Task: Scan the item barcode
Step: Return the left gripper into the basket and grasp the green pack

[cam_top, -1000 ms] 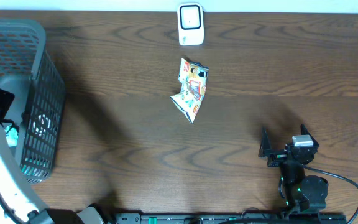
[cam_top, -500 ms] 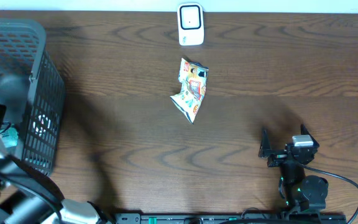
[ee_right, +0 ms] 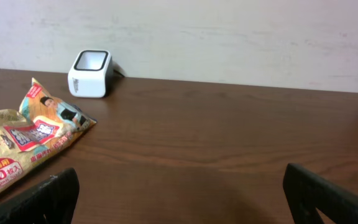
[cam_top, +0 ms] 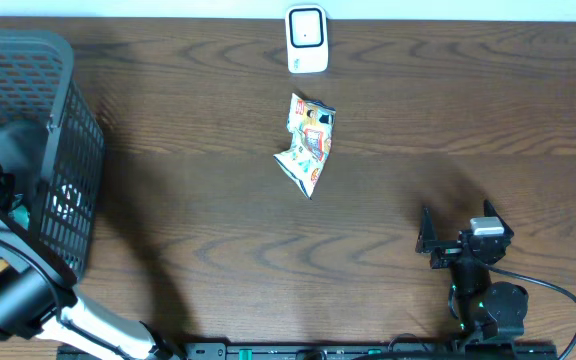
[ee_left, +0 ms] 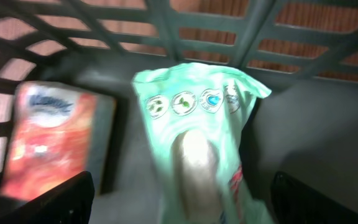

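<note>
Wooden table (cam_top: 218, 250), long and mostly bare. Grey mesh basket (cam_top: 68, 120) at its left end; left arm (cam_top: 18, 295) reaches down into it. Item to scan, by my reading: the green pouch (ee_left: 194, 124) lying on the basket floor against the mesh wall, crumpled top edge toward the wall. Looks like a soft film pack, light, limp, probably slick; likely to fold or slide rather than lift flat. Best hold seems across the fuller middle of the body, not the thin sealed edge. Barcode not visible on this face. Left gripper (ee_left: 182, 199) hangs over the pouch, fingers spread wide to either side, pinching nothing; contact cannot be told through the blur. Orange pack (ee_left: 42, 143) lies just beside the pouch and could be caught by the near finger; basket walls crowd the lift out. Printed snack bag (cam_top: 308, 145) lies mid-table, near the white scanner (cam_top: 306, 38) at the far edge, partly in the approach path. Right gripper (ee_right: 179, 193) hangs well above the table at the near right, fingers spread, empty.
</note>
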`<act>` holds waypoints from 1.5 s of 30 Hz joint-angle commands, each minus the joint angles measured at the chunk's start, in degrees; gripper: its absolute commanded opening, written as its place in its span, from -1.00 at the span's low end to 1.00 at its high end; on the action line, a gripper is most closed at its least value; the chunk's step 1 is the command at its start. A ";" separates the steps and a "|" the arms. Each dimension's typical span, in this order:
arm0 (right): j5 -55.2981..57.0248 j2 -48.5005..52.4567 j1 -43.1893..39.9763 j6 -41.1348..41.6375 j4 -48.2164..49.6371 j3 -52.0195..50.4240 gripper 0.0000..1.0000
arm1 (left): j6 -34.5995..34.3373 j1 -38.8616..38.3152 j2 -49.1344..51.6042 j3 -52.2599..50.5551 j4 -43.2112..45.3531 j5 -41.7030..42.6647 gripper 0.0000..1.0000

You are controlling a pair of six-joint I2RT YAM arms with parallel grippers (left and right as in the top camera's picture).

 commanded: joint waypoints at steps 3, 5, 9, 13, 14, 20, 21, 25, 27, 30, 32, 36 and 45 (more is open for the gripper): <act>0.26 -0.35 -0.24 -0.44 -0.26 -0.09 0.99 | -0.79 0.13 4.28 -0.48 1.44 -0.96 0.78; 0.26 -0.35 -0.24 -0.44 -0.26 -0.09 0.99 | -0.76 0.13 5.99 -0.50 1.81 -0.96 0.77; 0.26 -0.35 -0.24 -0.44 -0.26 -0.09 0.99 | -0.70 0.13 8.28 -0.50 2.58 -0.98 0.56; 0.26 -0.35 -0.24 -0.44 -0.26 -0.09 0.99 | -0.48 0.13 8.70 -0.48 3.08 -0.98 -0.42; 0.26 -0.35 -0.24 -0.44 -0.26 -0.09 0.99 | -0.17 0.13 8.55 -0.46 3.10 -0.98 -0.53; 0.26 -0.35 -0.24 -0.44 -0.26 -0.09 0.99 | 2.34 0.13 4.66 -0.46 1.75 -0.96 -0.85; 0.26 -0.35 -0.24 -0.44 -0.26 -0.09 0.98 | 2.34 0.13 3.48 -0.46 1.27 -0.83 -0.84; 0.26 -0.35 -0.24 -0.44 -0.26 -0.09 0.99 | 2.32 0.13 -3.45 -0.46 -0.35 3.10 -0.85; 0.26 -0.35 -0.24 -0.44 -0.26 -0.09 0.99 | 2.32 0.13 -7.85 -0.46 -0.39 7.45 -0.85; 0.26 -0.35 -0.24 -0.44 -0.26 -0.09 0.99 | 2.32 0.13 -14.97 -0.46 -0.15 14.21 -0.85; 0.26 -0.35 -0.24 -0.44 -0.26 -0.09 0.98 | 2.29 0.13 -20.28 -0.46 0.33 18.27 -0.85; 0.26 -0.35 -0.24 -0.44 -0.26 -0.09 0.99 | 2.32 0.13 -29.83 -0.46 1.60 24.72 -0.85; 0.28 -0.35 -0.24 -0.44 -0.26 -0.09 0.99 | 2.29 -9.77 -42.49 -0.46 10.10 46.07 -0.85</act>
